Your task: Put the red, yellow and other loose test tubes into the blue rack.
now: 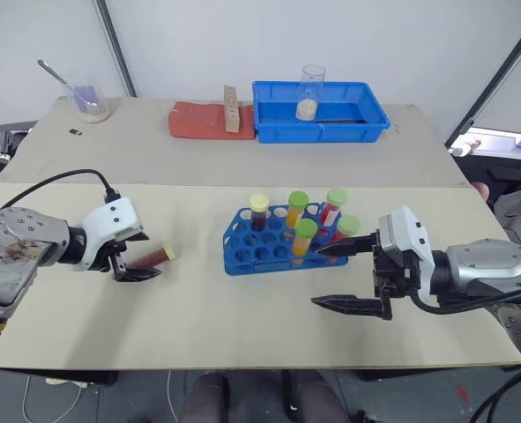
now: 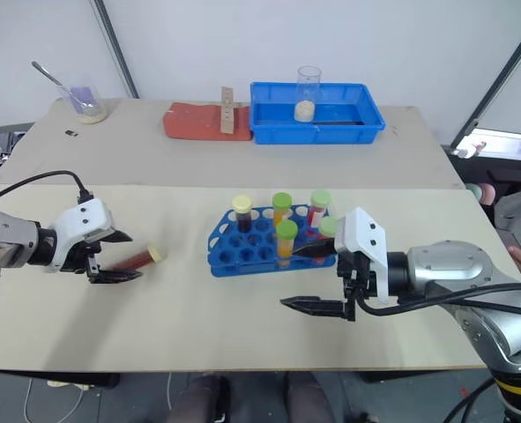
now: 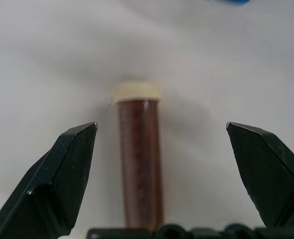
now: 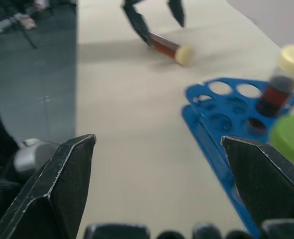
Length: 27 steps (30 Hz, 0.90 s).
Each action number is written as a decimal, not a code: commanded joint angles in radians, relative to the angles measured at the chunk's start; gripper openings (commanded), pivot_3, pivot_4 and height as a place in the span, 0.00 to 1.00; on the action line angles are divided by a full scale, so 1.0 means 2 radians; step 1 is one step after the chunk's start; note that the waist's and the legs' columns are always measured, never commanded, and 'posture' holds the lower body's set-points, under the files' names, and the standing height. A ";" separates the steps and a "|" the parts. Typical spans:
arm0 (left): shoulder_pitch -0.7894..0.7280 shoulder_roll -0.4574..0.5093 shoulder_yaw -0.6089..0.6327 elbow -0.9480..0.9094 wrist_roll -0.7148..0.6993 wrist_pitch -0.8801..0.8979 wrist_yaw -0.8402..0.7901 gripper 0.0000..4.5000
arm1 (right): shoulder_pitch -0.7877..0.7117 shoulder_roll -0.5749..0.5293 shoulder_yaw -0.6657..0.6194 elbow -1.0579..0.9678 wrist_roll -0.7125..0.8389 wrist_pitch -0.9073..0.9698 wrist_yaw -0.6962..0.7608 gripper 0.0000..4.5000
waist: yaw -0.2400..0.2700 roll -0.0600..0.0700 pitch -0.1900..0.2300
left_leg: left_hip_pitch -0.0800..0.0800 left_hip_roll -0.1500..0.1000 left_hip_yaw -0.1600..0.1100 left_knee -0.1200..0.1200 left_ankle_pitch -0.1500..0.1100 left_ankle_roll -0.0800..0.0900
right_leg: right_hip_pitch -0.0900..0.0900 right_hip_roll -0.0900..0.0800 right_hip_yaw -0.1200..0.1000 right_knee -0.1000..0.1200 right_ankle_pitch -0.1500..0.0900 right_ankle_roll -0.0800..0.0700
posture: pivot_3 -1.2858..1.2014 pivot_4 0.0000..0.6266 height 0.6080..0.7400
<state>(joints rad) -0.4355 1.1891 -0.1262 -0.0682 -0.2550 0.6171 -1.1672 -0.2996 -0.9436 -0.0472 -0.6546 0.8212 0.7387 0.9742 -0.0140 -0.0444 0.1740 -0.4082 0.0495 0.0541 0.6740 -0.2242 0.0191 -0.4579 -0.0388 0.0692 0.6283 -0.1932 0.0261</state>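
Observation:
A loose test tube [image 1: 155, 256] with dark red-brown liquid and a cream cap lies flat on the table at the left. My left gripper [image 1: 139, 256] is open around its bottom end, and its fingers stand clear of the tube [image 3: 139, 159] on both sides. The blue rack [image 1: 251, 251] stands mid-table and holds several upright capped tubes: one cream-capped [image 1: 259, 211], the others green-capped with yellow or red liquid. My right gripper [image 1: 316, 278] hovers open and empty just right of the rack [image 4: 211, 114], pointing left.
At the back stand a blue tray [image 1: 370, 119] holding a glass beaker [image 1: 311, 92], a red block [image 1: 198, 121] with a wooden piece, and a cup with a spoon [image 1: 88, 101]. A person [image 1: 516, 211] is at the right edge.

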 commanded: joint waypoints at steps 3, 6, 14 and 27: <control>-0.057 -0.016 -0.049 0.045 0.061 -0.025 -0.021 1.00 | -0.017 0.009 -0.002 -0.021 0.023 0.010 -0.010 0.99 | 0.001 0.000 0.000 | 0.000 0.000 0.000 0.001 0.000 0.000 | 0.000 0.000 0.000 0.000 0.000 0.000 | 0.52 0.24 1.00; -0.083 -0.041 -0.073 0.079 0.088 -0.039 -0.027 1.00 | -0.024 0.012 -0.002 -0.017 0.031 0.016 -0.013 0.99 | 0.001 0.000 0.000 | 0.000 0.000 0.000 0.002 0.000 0.000 | 0.001 0.000 0.000 0.000 0.001 0.001 | 0.52 0.24 1.00; -0.127 -0.079 -0.112 0.161 0.136 -0.070 -0.063 0.60 | -0.040 0.009 -0.004 -0.004 0.049 0.033 -0.004 1.00 | -0.001 0.000 0.000 | -0.001 0.000 0.000 0.002 0.000 0.000 | 0.000 0.000 0.000 0.001 0.001 0.002 | 0.52 0.24 1.00; -0.142 -0.084 -0.049 0.128 0.088 -0.053 -0.121 0.20 | 0.009 -0.030 -0.057 -0.018 0.065 0.043 -0.003 1.00 | 0.001 0.000 0.000 | -0.002 0.000 -0.001 0.002 0.000 0.000 | 0.000 0.000 0.000 0.000 0.003 0.004 | 0.52 0.24 1.00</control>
<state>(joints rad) -0.7035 1.0003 -0.3109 0.2614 -0.0089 0.4827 -1.3826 -0.2892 -0.9836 -0.0998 -0.6602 0.9275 0.8190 0.9648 -0.0126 -0.0451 0.1742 -0.4125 0.0491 0.0524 0.6789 -0.2240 0.0192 -0.4581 -0.0388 0.0694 0.6292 -0.1874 0.0346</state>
